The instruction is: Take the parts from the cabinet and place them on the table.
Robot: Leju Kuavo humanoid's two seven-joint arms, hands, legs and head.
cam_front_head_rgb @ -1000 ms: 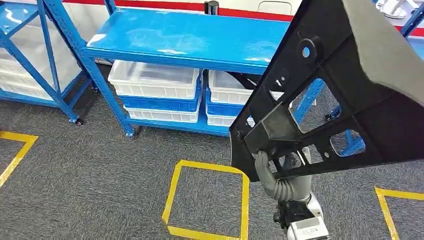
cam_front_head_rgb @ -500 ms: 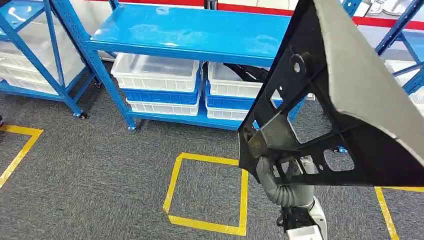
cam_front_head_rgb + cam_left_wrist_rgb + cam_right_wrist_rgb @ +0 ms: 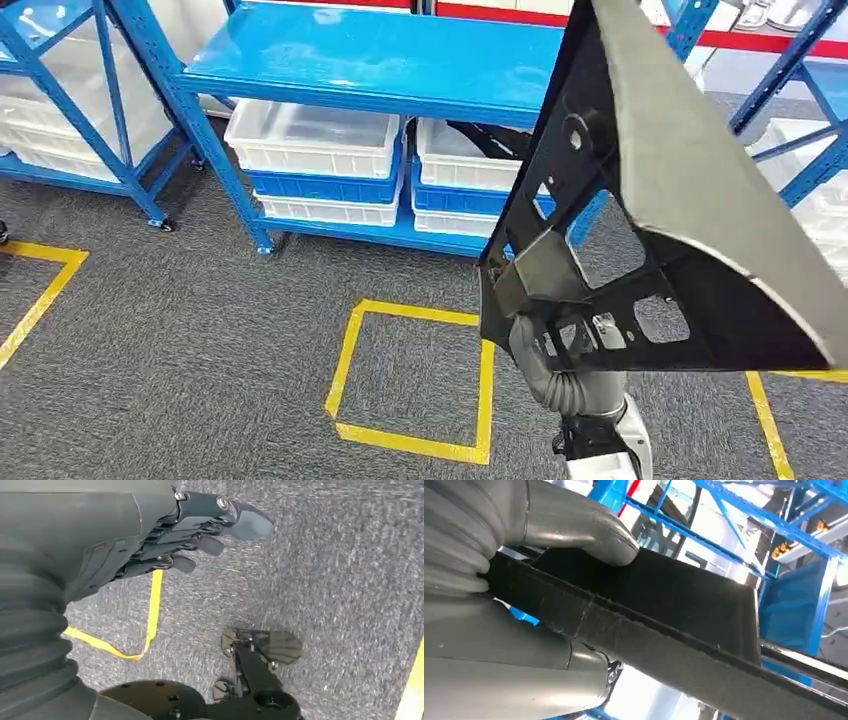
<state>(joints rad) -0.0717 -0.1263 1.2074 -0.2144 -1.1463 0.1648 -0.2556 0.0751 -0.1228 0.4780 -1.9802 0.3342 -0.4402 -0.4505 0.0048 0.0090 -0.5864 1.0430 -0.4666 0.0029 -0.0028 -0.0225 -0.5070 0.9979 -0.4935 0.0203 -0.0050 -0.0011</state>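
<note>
White and blue bins (image 3: 318, 160) sit under a blue shelf (image 3: 380, 60); yellow tape square (image 3: 415, 380) marks grey carpet (image 3: 180, 340).

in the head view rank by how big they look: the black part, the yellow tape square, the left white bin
1. black part, though it is nearest the camera
2. left white bin and yellow tape square: too alike to rank

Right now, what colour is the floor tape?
Yellow floor tape, clearest in the head view.
</note>
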